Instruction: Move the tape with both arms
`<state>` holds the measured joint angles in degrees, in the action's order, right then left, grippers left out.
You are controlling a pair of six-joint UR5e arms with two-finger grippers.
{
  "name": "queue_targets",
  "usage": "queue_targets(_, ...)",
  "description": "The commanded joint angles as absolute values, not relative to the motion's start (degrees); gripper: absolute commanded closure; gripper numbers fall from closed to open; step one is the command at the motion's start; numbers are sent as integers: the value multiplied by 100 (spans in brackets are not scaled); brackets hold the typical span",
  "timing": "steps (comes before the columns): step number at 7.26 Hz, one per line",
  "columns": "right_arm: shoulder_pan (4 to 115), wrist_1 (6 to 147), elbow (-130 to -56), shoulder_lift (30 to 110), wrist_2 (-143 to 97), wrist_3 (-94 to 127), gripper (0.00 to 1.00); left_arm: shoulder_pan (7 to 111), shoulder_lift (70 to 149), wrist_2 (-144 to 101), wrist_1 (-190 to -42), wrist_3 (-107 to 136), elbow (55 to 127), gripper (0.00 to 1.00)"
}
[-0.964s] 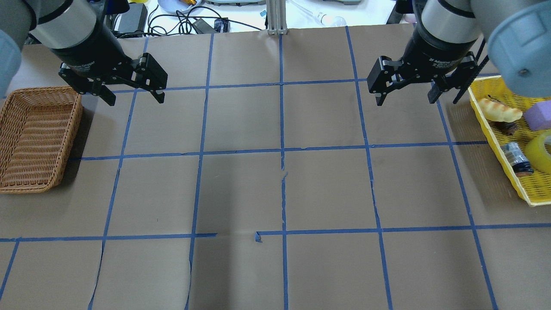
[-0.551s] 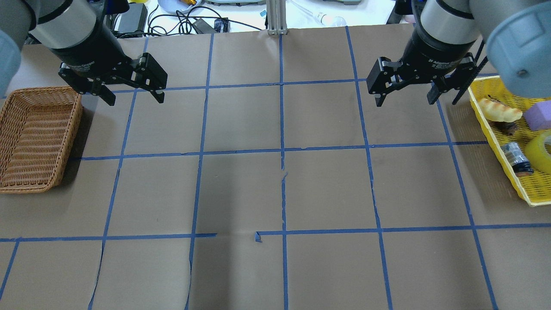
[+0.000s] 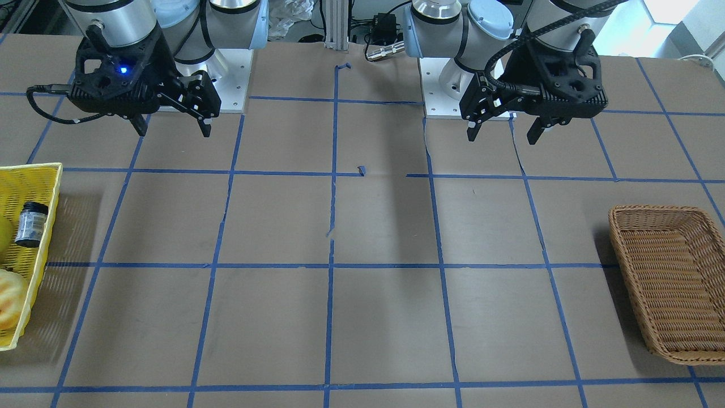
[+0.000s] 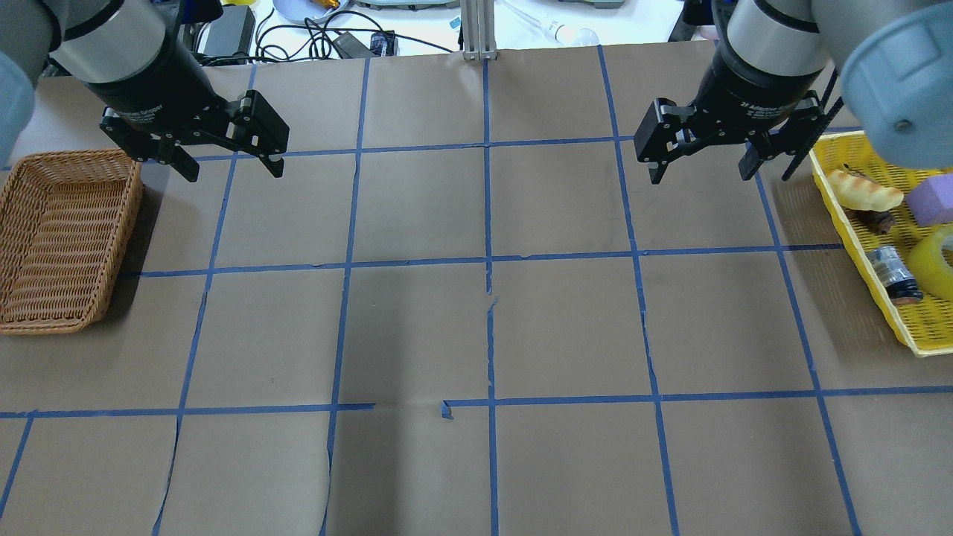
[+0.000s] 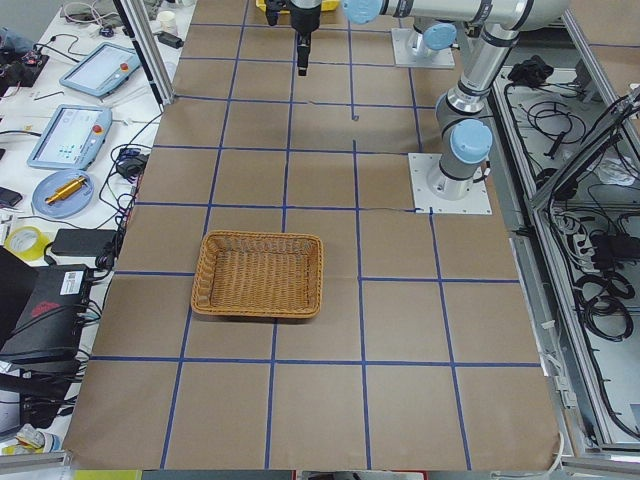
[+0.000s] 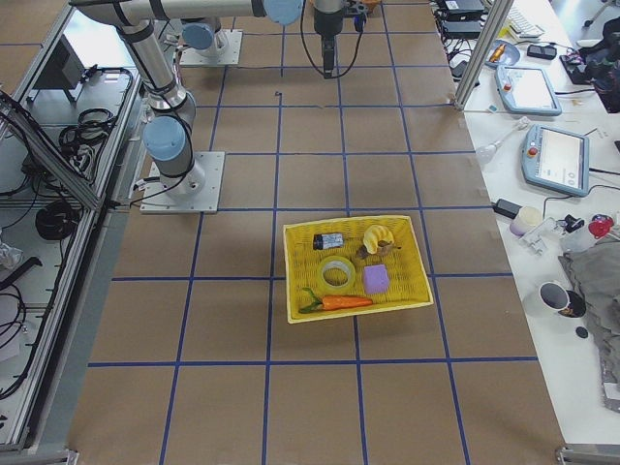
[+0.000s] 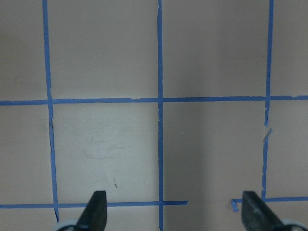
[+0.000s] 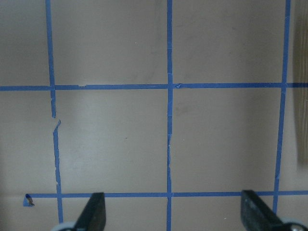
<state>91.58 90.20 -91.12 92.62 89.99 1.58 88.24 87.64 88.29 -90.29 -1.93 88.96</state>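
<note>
The table (image 4: pixel 476 327) is covered in brown paper, with blue tape lines (image 4: pixel 488 260) marking a grid. The left arm (image 4: pixel 112 45) comes in at the far left and the right arm (image 4: pixel 774 37) at the far right, both held above the paper. A wicker basket (image 4: pixel 63 238) sits at the left edge with nothing in it. A yellow tray (image 6: pixel 402 271) sits at the right edge, well apart from the basket.

The left gripper (image 4: pixel 235 175) hangs just beside the basket's far right corner, jaws wide and holding nothing. The right gripper (image 4: pixel 700 177) hangs near the tray's far left corner, jaws likewise wide and holding nothing; a blue light (image 3: pixel 122 70) shows on its body. Both wrist views show only paper and grid lines between the fingertips.

The tape (image 4: pixel 931 268) lies flat in the tray, near its middle, touched by neither gripper. Just beside it lie a purple block (image 6: pixel 376 279), a carrot (image 6: pixel 344 302), a pale bread-like piece (image 4: pixel 864 191) and a small dark bottle (image 4: pixel 893 274) on its side.
</note>
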Motion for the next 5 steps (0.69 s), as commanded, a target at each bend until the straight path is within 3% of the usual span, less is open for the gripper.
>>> queue_targets(1,9158,9035,-9097,9229,9026,167,0,8824,8763,8833,-9026,-193,8886,0)
queue_targets(5,8887,9079,-9149,8842,9436,-17,0,8824,8763,8842,-9026,-202,8868,0)
